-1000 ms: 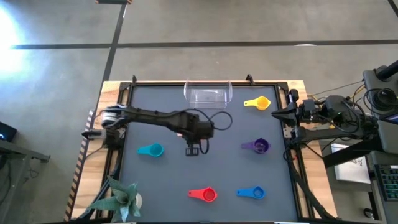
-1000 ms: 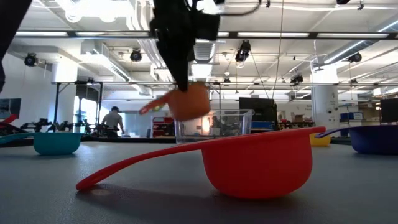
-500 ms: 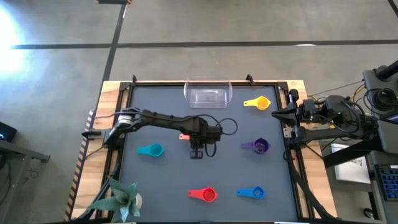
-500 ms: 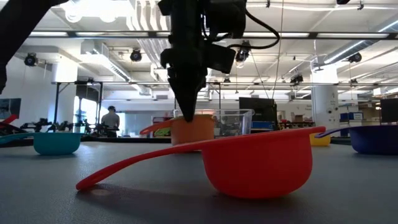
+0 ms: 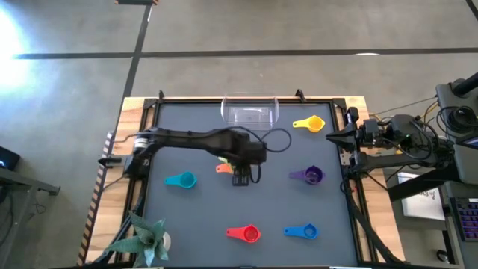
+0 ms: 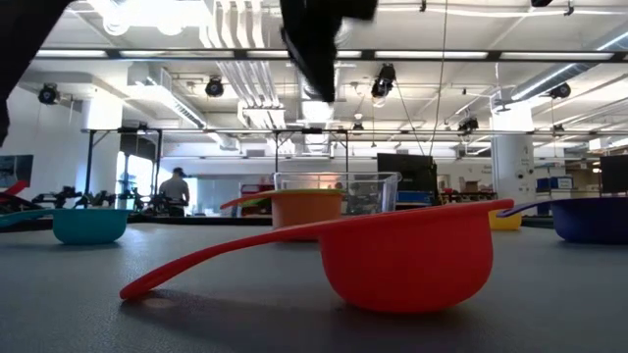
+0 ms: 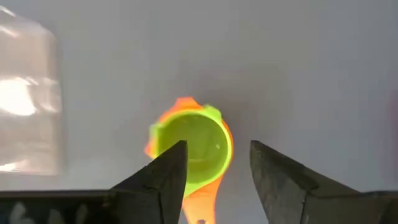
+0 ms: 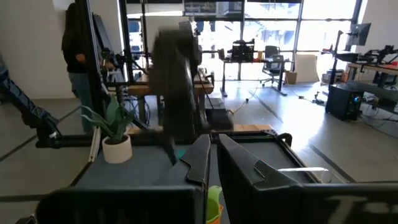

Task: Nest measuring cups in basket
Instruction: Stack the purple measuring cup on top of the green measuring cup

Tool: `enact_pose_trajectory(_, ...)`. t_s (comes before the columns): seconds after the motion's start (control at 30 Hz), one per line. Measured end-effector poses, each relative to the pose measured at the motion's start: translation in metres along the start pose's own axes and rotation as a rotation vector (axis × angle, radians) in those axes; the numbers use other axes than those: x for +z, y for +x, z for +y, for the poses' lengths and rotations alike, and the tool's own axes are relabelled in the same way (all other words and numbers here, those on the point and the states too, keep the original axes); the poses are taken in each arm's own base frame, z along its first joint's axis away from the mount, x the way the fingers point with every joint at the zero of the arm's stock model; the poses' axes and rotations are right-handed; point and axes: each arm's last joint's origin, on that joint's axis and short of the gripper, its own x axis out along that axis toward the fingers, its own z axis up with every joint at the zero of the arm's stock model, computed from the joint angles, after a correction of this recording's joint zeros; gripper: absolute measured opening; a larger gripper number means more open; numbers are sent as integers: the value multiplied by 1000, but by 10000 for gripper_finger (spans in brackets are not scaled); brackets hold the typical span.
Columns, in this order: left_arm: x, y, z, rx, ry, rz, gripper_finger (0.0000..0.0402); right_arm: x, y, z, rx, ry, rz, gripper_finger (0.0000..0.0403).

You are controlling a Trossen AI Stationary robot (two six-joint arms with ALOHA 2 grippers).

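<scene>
Mid-table, orange cup (image 5: pixel 223 169) released; left gripper (image 5: pixel 241 179) lifted.

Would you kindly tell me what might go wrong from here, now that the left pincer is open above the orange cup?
1. The orange cup, with the green cup nested inside, sits on the table short of the basket; the stack remains outside it.
2. The open left pincer hangs right over the stack; a careless move might tip it.
3. The handles look misaligned, so later cups may seat crooked.
</scene>
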Motion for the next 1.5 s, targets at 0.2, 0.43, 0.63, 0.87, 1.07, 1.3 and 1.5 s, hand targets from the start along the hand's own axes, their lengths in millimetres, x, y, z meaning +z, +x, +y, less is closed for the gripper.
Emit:
enact_pose_trajectory(0.2,-25,-84,-15,68,2,-249,161,0,0,0,0,0,0,22)
enact_pose_trajectory(0.43,-86,-137,-38,35,7,-551,160,0,0,0,0,0,0,22)
enact_pose_trajectory(0.63,-148,-151,-47,24,-60,-741,160,0,0,0,-3,-38,-2,22)
enact_pose_trajectory(0.87,-198,-132,-48,-44,-105,-905,160,1,0,0,-12,-212,-14,22)
enact_pose_trajectory(1.07,-221,-112,-43,-62,-144,-987,160,4,1,-1,-42,-212,-30,22)
enact_pose_trajectory(1.3,-241,-96,-39,-62,-159,-1035,160,10,2,-2,-85,-54,-92,22)
enact_pose_trajectory(1.5,-256,-93,-30,-2,-213,-1073,160,15,41,-4,-124,-21,118,22)
